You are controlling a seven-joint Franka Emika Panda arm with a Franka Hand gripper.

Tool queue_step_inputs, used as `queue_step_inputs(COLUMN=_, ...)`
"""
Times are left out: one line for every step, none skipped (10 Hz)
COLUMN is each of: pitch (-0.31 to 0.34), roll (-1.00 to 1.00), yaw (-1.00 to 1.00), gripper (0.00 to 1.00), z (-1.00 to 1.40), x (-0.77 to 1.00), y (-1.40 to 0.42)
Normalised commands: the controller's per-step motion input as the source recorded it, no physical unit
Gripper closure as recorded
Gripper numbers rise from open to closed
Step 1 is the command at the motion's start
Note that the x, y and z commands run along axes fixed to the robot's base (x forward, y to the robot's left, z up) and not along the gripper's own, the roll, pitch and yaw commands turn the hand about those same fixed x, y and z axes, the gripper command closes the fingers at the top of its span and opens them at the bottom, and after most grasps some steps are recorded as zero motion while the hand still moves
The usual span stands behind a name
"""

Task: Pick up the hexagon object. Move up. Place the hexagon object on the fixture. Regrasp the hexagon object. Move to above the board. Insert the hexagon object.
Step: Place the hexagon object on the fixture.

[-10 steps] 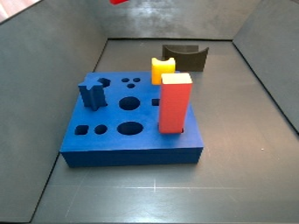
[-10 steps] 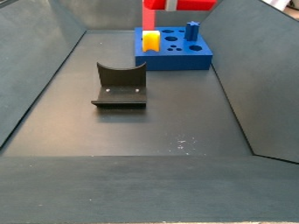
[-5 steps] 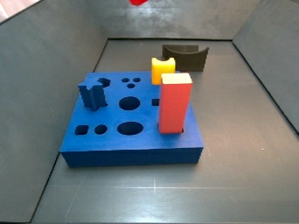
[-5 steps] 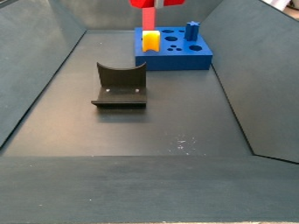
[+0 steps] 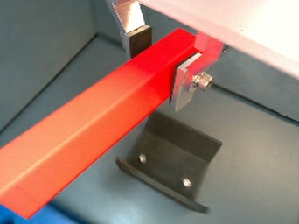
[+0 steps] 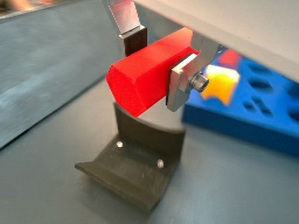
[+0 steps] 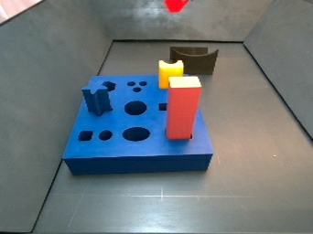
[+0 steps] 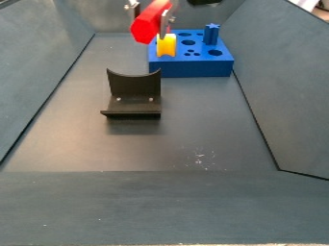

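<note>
My gripper point(image 5: 162, 61) is shut on the hexagon object point(image 5: 100, 131), a long all-red faceted bar, and holds it in the air. One silver finger point(image 5: 184, 83) presses its side and the other finger point(image 5: 136, 35) the opposite side. In a wrist view the bar's end point(image 6: 146, 74) faces the camera, with the gripper point(image 6: 158, 66) around it. The dark fixture point(image 5: 170, 166) with its curved notch lies on the floor below the bar in both wrist views point(image 6: 135, 166). In a side view the bar point(image 8: 152, 21) hangs tilted between the fixture point(image 8: 131, 93) and the blue board point(image 8: 193, 60). Only its tip point(image 7: 178, 5) shows in a side view.
On the board point(image 7: 134, 123) stand a thick red block with a cream top point(image 7: 184, 105), a yellow notched piece point(image 7: 170, 71) and a blue peg point(image 7: 95, 96). Grey sloping walls enclose the floor. The fixture point(image 7: 192, 58) sits behind the board.
The red bar has moved away from over the board toward the fixture and has turned, so that its end now points down the floor. It stays gripped.
</note>
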Motion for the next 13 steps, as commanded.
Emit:
queue_step_inputs(pitch=0.43, roll=-1.0, yaw=0.98, gripper=1.0, z=-0.03, x=0.59, y=0.06)
queue_step_inputs(pitch=0.525, roll=-0.97, yaw=0.85, gripper=1.0, z=-0.03, x=0.53, y=0.05)
queue_step_inputs(pitch=0.546, roll=-0.75, yaw=0.49, gripper=1.0, z=-0.01, x=0.46, y=0.04)
queue_step_inputs(pitch=0.527, roll=-0.58, yaw=0.26, gripper=1.0, z=-0.01, x=0.43, y=0.04)
queue_step_inputs(pitch=0.497, roll=-0.47, yaw=0.15, gripper=1.0, z=-0.01, x=0.41, y=0.04)
queue_step_inputs(pitch=0.393, roll=-0.27, yaw=-0.04, gripper=1.0, z=0.0, x=0.36, y=0.03)
queue_step_inputs(pitch=0.346, roll=-0.21, yaw=-0.1, gripper=1.0, z=0.0, x=0.33, y=0.03)
queue_step_inputs(pitch=0.246, roll=-0.13, yaw=-0.15, gripper=1.0, z=0.0, x=0.25, y=0.03)
queue_step_inputs(pitch=0.217, roll=-0.11, yaw=-0.15, gripper=1.0, z=0.01, x=0.23, y=0.03)
queue_step_inputs(pitch=0.138, roll=-1.0, yaw=-0.15, gripper=1.0, z=-1.0, x=0.16, y=0.07)
queue_step_inputs(pitch=0.119, roll=-1.0, yaw=-0.15, gripper=1.0, z=-1.0, x=0.15, y=0.08)
queue_step_inputs(pitch=0.105, roll=-1.0, yaw=-0.17, gripper=1.0, z=-1.0, x=0.16, y=0.09)
queue_step_inputs(pitch=0.109, roll=-1.0, yaw=-0.18, gripper=1.0, z=-1.0, x=0.17, y=0.08)
